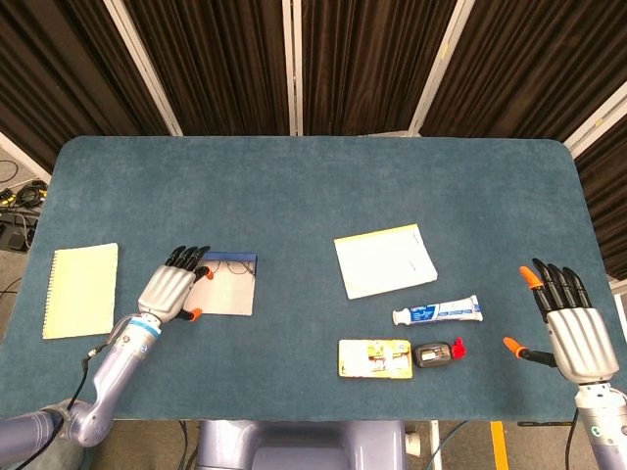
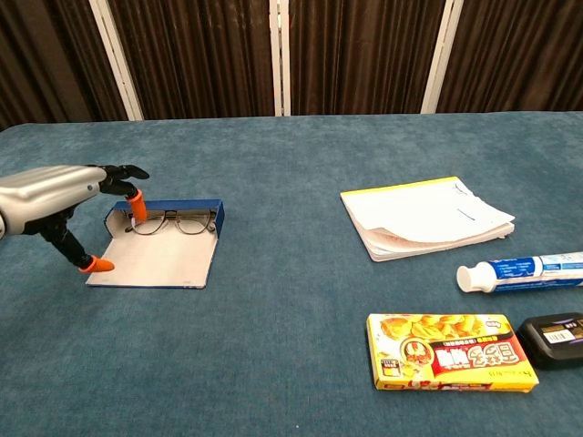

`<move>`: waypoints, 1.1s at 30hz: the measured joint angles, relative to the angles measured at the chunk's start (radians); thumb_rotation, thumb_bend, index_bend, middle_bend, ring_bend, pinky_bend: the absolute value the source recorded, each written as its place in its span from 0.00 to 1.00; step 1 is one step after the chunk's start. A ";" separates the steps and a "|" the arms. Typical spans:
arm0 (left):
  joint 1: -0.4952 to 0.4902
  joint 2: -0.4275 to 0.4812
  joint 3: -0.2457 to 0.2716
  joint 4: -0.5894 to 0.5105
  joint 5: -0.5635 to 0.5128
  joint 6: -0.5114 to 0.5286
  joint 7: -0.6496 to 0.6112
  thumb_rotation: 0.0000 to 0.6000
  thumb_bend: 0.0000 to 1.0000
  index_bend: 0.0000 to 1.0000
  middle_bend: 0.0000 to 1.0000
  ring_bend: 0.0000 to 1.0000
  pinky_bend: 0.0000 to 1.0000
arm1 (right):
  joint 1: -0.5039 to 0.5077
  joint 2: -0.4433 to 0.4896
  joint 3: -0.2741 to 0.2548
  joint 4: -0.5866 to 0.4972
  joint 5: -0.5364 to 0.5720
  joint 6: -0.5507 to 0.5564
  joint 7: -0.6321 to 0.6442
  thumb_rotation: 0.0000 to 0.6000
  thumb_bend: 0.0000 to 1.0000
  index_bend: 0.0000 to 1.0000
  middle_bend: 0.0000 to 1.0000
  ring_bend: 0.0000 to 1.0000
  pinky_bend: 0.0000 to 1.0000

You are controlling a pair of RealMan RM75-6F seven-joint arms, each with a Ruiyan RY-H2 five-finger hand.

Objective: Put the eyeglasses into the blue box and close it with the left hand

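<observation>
My left hand point(image 1: 172, 290): fingers spread and holding nothing, hovering at the near-left corner of the blue box point(image 1: 221, 286), thumb tip low by the lid's front edge.
My right hand point(image 1: 572, 329): fingers spread wide, holding nothing, raised well off to my right, beyond the toothpaste tube point(image 1: 437, 311).
Eyeglasses point(image 2: 173, 221): already in the box, just past my left fingertips, lying along the raised back wall with the lenses facing me.
Blue box: open on the tabletop point(image 1: 313, 176) just right of my left hand; its pale flat lid lies toward me.
How it will handle: I judge the box thin, light card or plastic, likely to slide on the cloth if I push. The glasses look thin-wired and fragile.
Where to take hold: I would lift the lid by its near edge, beside my thumb, and fold it over the frames gently.
Hard to make out: I cannot see the hinge, or whether the temples are folded; my left palm is hidden in the head view, and my right hand is out of the chest view.
</observation>
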 measured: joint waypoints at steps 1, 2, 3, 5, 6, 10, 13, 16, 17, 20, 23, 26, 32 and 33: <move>0.004 -0.006 0.004 0.001 0.006 0.006 0.004 1.00 0.24 0.35 0.00 0.00 0.00 | 0.000 0.001 0.000 0.000 0.000 0.000 0.002 1.00 0.00 0.00 0.00 0.00 0.00; 0.006 -0.012 0.007 0.004 0.011 0.009 0.007 1.00 0.24 0.36 0.00 0.00 0.00 | 0.000 0.001 0.000 0.000 0.000 0.001 0.003 1.00 0.00 0.00 0.00 0.00 0.00; 0.009 -0.018 0.010 0.008 0.015 0.013 0.009 1.00 0.25 0.35 0.00 0.00 0.00 | 0.000 0.002 0.000 0.000 0.000 0.001 0.006 1.00 0.00 0.00 0.00 0.00 0.00; 0.014 -0.032 0.016 0.021 0.028 0.020 0.011 1.00 0.24 0.35 0.00 0.00 0.00 | 0.000 0.003 0.001 0.001 0.000 0.001 0.009 1.00 0.00 0.00 0.00 0.00 0.00; 0.016 -0.040 0.019 0.028 0.034 0.022 0.009 1.00 0.24 0.35 0.00 0.00 0.00 | 0.000 0.004 0.001 0.001 0.000 0.002 0.012 1.00 0.00 0.00 0.00 0.00 0.00; 0.025 -0.075 0.028 0.065 0.056 0.028 -0.009 1.00 0.24 0.33 0.00 0.00 0.00 | -0.001 0.006 0.002 0.003 0.002 0.002 0.018 1.00 0.00 0.00 0.00 0.00 0.00; 0.028 -0.097 0.028 0.089 0.065 0.029 -0.020 1.00 0.24 0.32 0.00 0.00 0.00 | 0.000 0.006 0.001 0.003 0.002 0.001 0.019 1.00 0.00 0.00 0.00 0.00 0.00; 0.029 -0.119 0.027 0.112 0.072 0.028 -0.034 1.00 0.24 0.31 0.00 0.00 0.00 | 0.000 0.006 0.002 0.004 0.003 -0.001 0.019 1.00 0.00 0.00 0.00 0.00 0.00; 0.028 -0.125 0.026 0.120 0.075 0.027 -0.037 1.00 0.24 0.31 0.00 0.00 0.00 | 0.000 0.006 0.002 0.004 0.004 -0.001 0.019 1.00 0.00 0.00 0.00 0.00 0.00; 0.027 -0.149 0.020 0.148 0.080 0.024 -0.046 1.00 0.24 0.31 0.00 0.00 0.00 | 0.001 0.005 0.003 0.006 0.007 -0.003 0.020 1.00 0.00 0.00 0.00 0.00 0.00; 0.025 -0.168 0.011 0.175 0.082 0.022 -0.052 1.00 0.24 0.31 0.00 0.00 0.00 | 0.001 0.005 0.003 0.008 0.007 -0.004 0.021 1.00 0.00 0.00 0.00 0.00 0.00; 0.024 -0.177 0.004 0.190 0.080 0.013 -0.056 1.00 0.24 0.31 0.00 0.00 0.00 | 0.001 0.005 0.003 0.008 0.007 -0.003 0.022 1.00 0.00 0.00 0.00 0.00 0.00; 0.025 -0.185 -0.001 0.206 0.080 0.002 -0.062 1.00 0.24 0.31 0.00 0.00 0.00 | 0.001 0.005 0.003 0.008 0.006 -0.002 0.021 1.00 0.00 0.00 0.00 0.00 0.00; 0.026 -0.186 -0.001 0.208 0.080 0.001 -0.062 1.00 0.24 0.31 0.00 0.00 0.00 | 0.001 0.005 0.003 0.008 0.006 -0.002 0.021 1.00 0.00 0.00 0.00 0.00 0.00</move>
